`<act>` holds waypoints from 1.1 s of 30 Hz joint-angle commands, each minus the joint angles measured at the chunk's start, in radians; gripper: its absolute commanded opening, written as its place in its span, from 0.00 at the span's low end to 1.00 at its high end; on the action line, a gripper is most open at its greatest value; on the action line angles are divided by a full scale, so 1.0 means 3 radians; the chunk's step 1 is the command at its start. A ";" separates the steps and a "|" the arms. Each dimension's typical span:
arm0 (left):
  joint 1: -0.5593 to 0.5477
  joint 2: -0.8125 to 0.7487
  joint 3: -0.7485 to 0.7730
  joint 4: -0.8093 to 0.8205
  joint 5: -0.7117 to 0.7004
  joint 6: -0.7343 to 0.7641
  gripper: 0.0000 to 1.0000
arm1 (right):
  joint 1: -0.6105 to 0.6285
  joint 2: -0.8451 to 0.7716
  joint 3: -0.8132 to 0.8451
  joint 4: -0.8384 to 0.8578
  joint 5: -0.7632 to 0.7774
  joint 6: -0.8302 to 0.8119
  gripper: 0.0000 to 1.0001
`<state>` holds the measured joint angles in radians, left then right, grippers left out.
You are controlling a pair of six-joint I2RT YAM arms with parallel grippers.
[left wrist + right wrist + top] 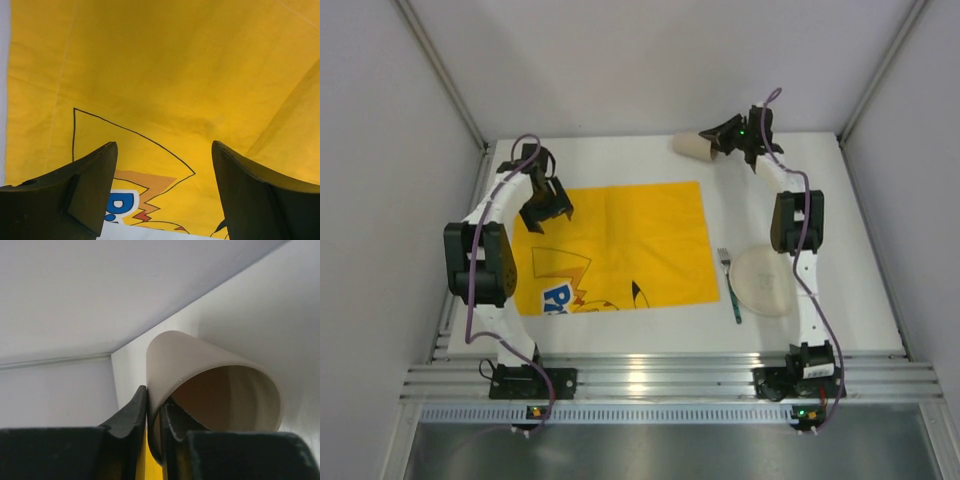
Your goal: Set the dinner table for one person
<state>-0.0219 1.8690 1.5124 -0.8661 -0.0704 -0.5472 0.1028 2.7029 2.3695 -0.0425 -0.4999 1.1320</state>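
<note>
The dinner table (620,160) is a white top with a yellow printed mat (620,245) spread on its left half. My left gripper (546,205) hovers over the mat's far left corner, and in the left wrist view it (165,145) is open with only yellow cloth (165,75) between the fingers. A beige cup (693,147) lies tipped on its side at the back of the table. My right gripper (725,135) is shut on its rim. In the right wrist view the cup (200,360) has one finger (131,412) outside its wall and the other inside.
A pale round plate (765,282) lies right of the mat, partly under the right arm. A green-handled fork (729,285) lies between the mat and the plate. Grey walls close in the back and sides. Aluminium rails (650,380) run along the near edge.
</note>
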 commanded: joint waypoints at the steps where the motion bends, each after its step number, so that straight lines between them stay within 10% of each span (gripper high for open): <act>1: -0.0070 0.0013 0.0128 -0.0155 -0.0072 0.0029 0.81 | 0.0005 -0.0382 0.0114 -0.0317 0.0004 -0.0336 0.06; 17: -0.0075 -0.0115 -0.0408 0.0387 0.0168 0.0152 0.80 | 0.0659 -0.1447 0.0360 -0.3543 0.1511 -0.2376 0.00; 33: -0.0045 -0.0299 -0.0644 0.0617 0.0357 0.0300 0.80 | 0.1493 -0.1172 0.0211 -0.3923 0.2521 -0.2853 0.00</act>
<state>-0.0448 1.8450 1.3243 -0.7219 0.0078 -0.4728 0.5556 2.3157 2.4298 -1.2091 0.1787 0.3099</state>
